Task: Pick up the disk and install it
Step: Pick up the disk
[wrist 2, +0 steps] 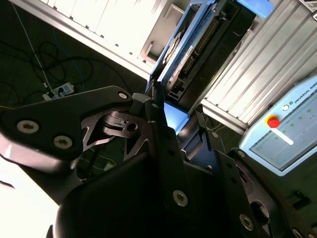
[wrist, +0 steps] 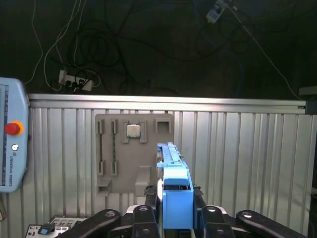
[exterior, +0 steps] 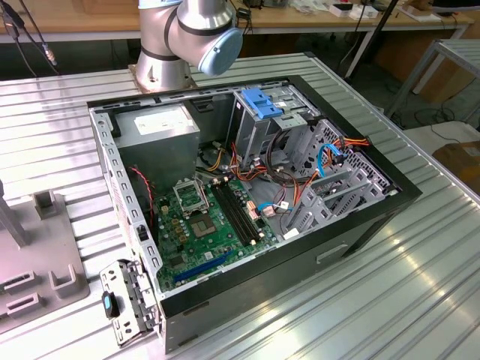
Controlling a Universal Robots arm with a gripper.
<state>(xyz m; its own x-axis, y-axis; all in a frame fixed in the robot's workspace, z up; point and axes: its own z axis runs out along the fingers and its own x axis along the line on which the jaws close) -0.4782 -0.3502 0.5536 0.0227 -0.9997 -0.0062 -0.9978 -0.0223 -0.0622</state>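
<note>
In the first wrist view the disk (wrist: 175, 191) stands edge-on between the two black fingers of my gripper (wrist: 176, 214), its bright blue carrier rail facing the camera. The second wrist view shows the same disk (wrist 2: 210, 42) from the side: a dark body with a blue rail along it, sticking out past my gripper (wrist 2: 162, 110), which is shut on it. I hold it in the air above the ribbed metal table (wrist: 247, 148). In the exterior view the open computer case (exterior: 360, 225) lies on its side, with a metal drive cage (exterior: 259, 124) at its far end.
A grey fixture plate (wrist: 133, 153) carrying a small square chip (wrist: 132, 130) lies on the table below the disk. A teach pendant (wrist: 10, 144) rests at the table's edge. The arm's base (exterior: 184, 37) stands behind the case. Cables lie on the dark floor (wrist: 148, 49).
</note>
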